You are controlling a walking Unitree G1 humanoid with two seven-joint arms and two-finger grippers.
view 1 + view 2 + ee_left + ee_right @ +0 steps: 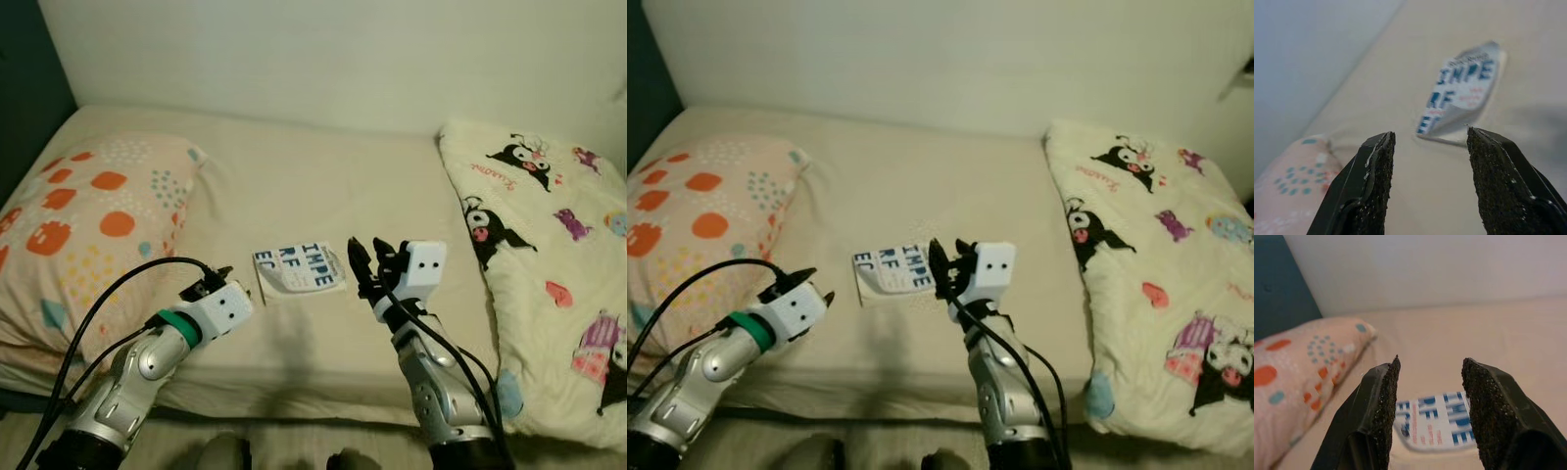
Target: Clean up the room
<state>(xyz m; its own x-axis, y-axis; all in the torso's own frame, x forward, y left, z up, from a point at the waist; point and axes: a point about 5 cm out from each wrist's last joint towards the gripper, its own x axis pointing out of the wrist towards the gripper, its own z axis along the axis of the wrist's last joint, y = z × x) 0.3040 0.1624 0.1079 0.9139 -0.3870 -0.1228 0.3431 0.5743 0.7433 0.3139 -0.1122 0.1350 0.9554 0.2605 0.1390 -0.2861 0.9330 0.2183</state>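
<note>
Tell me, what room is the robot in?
Probably a bedroom. There is a bed against the wall, a spotted pillow on one side, and a cartoon-print blanket on the other.

bare sheet around booklet, pillow and blanket flanking

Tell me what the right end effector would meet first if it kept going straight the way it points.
Hard to say; the open right end effector is raised above the bed, with the printed packet lying flat on the bed sheet, but depth is unclear, and so is what lies straight along its line.
</note>
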